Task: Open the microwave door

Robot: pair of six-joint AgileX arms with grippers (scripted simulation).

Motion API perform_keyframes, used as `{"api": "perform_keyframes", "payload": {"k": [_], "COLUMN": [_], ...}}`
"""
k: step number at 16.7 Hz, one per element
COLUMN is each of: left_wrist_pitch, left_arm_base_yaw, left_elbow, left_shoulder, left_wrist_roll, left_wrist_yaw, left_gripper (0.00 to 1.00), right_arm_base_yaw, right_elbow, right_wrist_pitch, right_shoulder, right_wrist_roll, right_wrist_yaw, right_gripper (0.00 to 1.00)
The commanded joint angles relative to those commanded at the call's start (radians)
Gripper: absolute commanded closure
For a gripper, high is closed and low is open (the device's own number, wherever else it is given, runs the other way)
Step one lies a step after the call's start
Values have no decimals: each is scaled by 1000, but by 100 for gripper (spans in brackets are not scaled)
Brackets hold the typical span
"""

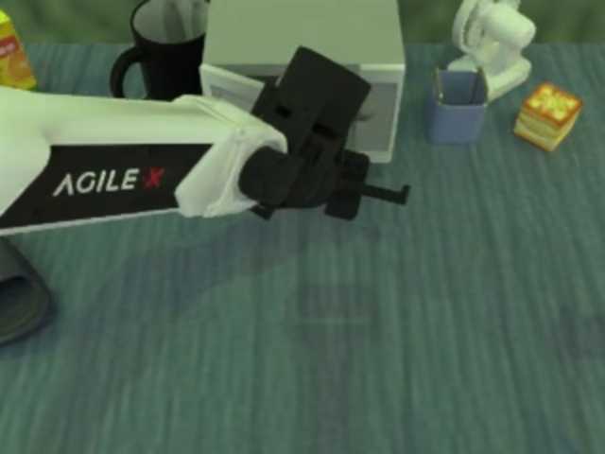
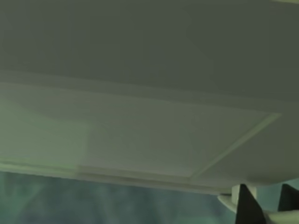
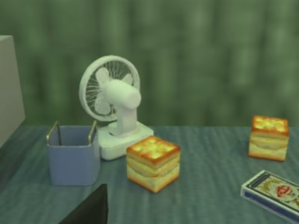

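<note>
The pale grey-white microwave [image 1: 302, 33] stands at the back middle of the table. My left arm reaches across its front. My left gripper [image 1: 326, 165] hangs low before the microwave door [image 1: 232, 83], whose white frame shows slanted beside the arm; the arm hides the rest. Up close, the door [image 2: 140, 135] fills the left wrist view. Two dark fingertips [image 2: 245, 205] at its lower corner straddle a white lip, so the gripper looks shut on the door's edge. My right gripper [image 3: 93, 210] is parked off to the right, only a dark edge showing.
A black mug [image 1: 161, 52] stands left of the microwave, with a yellow box [image 1: 11, 52] at the far left. Right of it are a blue-grey square cup [image 1: 457, 104], a white fan [image 1: 492, 43] and a toast block [image 1: 548, 115]. A card box [image 3: 273, 196] lies further right.
</note>
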Motion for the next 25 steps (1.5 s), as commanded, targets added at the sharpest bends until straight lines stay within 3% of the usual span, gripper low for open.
{"api": "perform_keyframes", "payload": {"k": [7,15,25], "left_wrist_pitch": [0,29,29], "left_arm_base_yaw": [0,17,18], "left_elbow": [0,-59,-60], "left_shoulder": [0,-42,-42], "left_wrist_roll": [0,64,66], "left_wrist_yaw": [0,53,54], "left_gripper": [100,100,100], "right_arm_base_yaw": [0,0,0], "right_elbow": [0,0,0], "right_wrist_pitch": [0,0,0], "right_shoulder": [0,0,0], "right_wrist_roll": [0,0,0], "right_wrist_yaw": [0,0,0], "right_gripper": [0,0,0]}}
